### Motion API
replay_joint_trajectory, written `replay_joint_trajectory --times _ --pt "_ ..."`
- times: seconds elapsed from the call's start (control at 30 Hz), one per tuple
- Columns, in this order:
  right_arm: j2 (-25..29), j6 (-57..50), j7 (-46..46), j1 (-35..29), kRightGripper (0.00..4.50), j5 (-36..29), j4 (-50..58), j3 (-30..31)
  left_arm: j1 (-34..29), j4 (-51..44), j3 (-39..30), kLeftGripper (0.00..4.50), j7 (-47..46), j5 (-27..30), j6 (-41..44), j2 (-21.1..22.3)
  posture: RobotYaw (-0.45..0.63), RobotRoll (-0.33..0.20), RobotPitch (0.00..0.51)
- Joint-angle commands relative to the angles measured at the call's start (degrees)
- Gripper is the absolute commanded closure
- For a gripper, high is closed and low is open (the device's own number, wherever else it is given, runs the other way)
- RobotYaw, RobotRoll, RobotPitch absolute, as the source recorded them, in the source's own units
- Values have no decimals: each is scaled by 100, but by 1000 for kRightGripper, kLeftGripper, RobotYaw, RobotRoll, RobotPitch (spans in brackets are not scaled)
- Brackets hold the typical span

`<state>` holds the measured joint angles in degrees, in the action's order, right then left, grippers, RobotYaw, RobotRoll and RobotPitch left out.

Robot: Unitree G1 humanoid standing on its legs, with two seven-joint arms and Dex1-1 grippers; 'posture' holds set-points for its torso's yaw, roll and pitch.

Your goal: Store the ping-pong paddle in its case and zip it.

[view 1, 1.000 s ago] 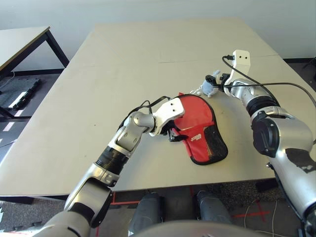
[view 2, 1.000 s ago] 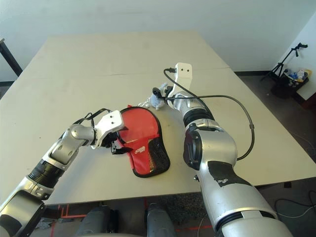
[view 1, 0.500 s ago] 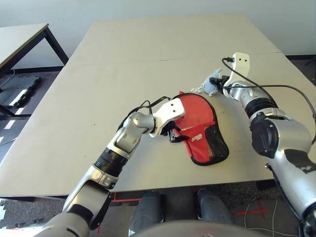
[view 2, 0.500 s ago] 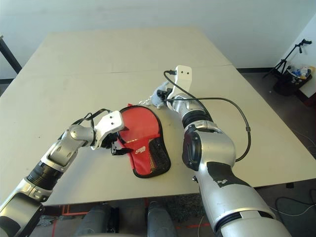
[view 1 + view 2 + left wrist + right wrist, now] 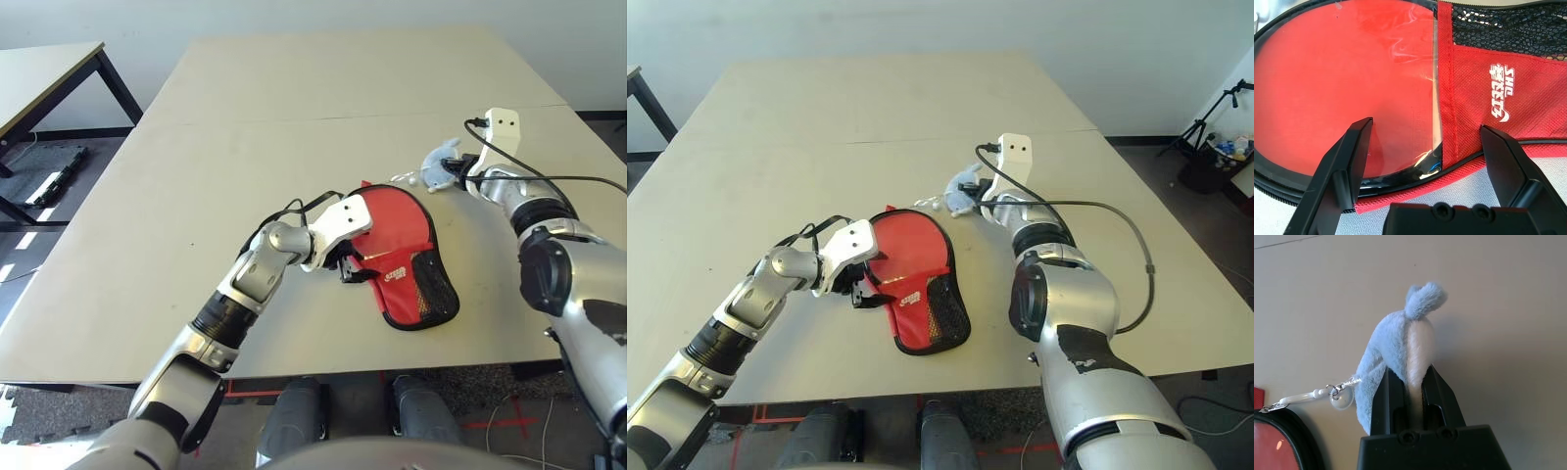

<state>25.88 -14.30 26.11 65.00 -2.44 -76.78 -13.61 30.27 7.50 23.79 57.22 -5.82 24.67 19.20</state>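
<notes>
Gripping a small plush charm of pale blue and whitish fur point(image 5: 1400, 357), my right gripper point(image 5: 1411, 382) has its two black fingers pinched tight on the soft body, out past the rounded far end of the red paddle-shaped fabric case with black edging point(image 5: 407, 257). A short white chain with a little ring point(image 5: 1327, 392) runs from the charm to the black zipper rim at the case's round end. The case lies flat on the pale beige table point(image 5: 196, 176), its round end toward my right arm and its narrower end toward the table's near edge, where a black mesh patch point(image 5: 432, 284) and a small white logo point(image 5: 1501, 90) show on the red cloth. My left gripper point(image 5: 1425, 142) stands wide open at the case's left edge, one finger point(image 5: 1344, 166) over the round red area and the other finger point(image 5: 1508, 166) over the logo panel, neither one closed on anything. Between them a glossy round red face with a thin clear sheen point(image 5: 1342, 83) fills the black rim, with the red flap lying over it along a straight seam; I cannot tell whether that face is the ping-pong paddle's rubber or the case's own cloth, and I see no wooden handle
</notes>
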Motion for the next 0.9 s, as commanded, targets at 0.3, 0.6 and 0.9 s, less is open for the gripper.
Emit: replay_joint_trajectory --times 0.3,0.6,0.9 --pt "1127 -125 2496 -382 4377 789 463 1218 -59 588 388 0 59 -121 -59 -52 -25 0 68" --pt "2021 38 5411 -964 4381 826 1545 1994 0 728 389 0 76 -129 -147 -94 -39 0 61" --pt "2947 -321 6639 -2265 4383 -671 3868 3001 48 824 402 0 73 -142 -207 -129 -43 0 59"
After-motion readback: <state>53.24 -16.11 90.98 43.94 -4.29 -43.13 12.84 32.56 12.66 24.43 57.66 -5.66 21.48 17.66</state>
